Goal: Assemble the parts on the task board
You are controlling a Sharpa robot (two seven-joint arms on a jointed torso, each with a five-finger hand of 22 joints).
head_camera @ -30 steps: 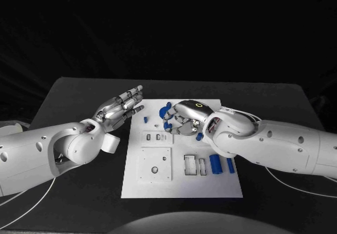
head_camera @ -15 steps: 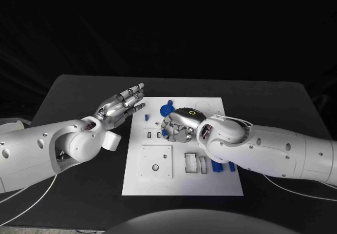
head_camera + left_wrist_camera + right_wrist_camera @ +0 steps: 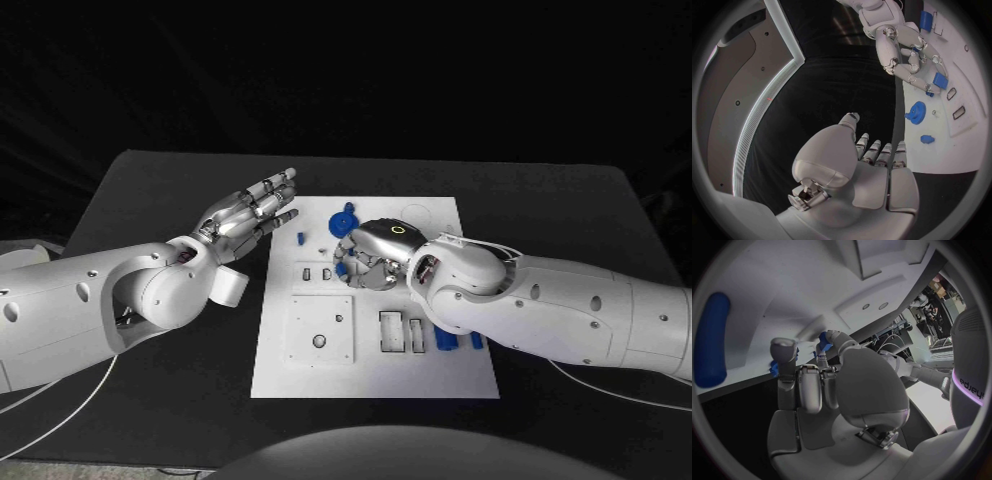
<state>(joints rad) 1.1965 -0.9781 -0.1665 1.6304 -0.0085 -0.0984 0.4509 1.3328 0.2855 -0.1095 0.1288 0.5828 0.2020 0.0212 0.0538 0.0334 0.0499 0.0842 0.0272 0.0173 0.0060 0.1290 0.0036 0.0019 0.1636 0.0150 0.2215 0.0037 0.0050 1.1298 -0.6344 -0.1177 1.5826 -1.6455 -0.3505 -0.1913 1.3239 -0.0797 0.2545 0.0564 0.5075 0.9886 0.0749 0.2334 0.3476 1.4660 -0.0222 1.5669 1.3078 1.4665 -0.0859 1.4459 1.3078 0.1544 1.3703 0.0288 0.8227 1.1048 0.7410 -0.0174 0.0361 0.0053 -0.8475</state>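
Note:
The white task board (image 3: 375, 375) lies mid-table. My right hand (image 3: 372, 257) hovers over the board's upper middle, fingers curled, pinching a small blue part (image 3: 824, 336) at its fingertips; the left wrist view shows that blue part (image 3: 940, 80) under the right hand (image 3: 907, 55). A blue gear (image 3: 343, 220) sits on the board just beyond the hand, and a tiny blue piece (image 3: 300, 241) lies near the board's left edge. My left hand (image 3: 253, 215) floats left of the board, turned on its side, fingers spread, holding nothing.
Two blue cylinders (image 3: 444, 340) lie on the board's right side, partly under my right forearm. A raised white plate (image 3: 320, 333) and rectangular slots (image 3: 391, 333) occupy the board's nearer half. Bare black table (image 3: 159, 400) surrounds the board.
My right hand has shifted left and nearer over the board's middle, uncovering the gear, and is still moving slowly. The left hand has not moved.

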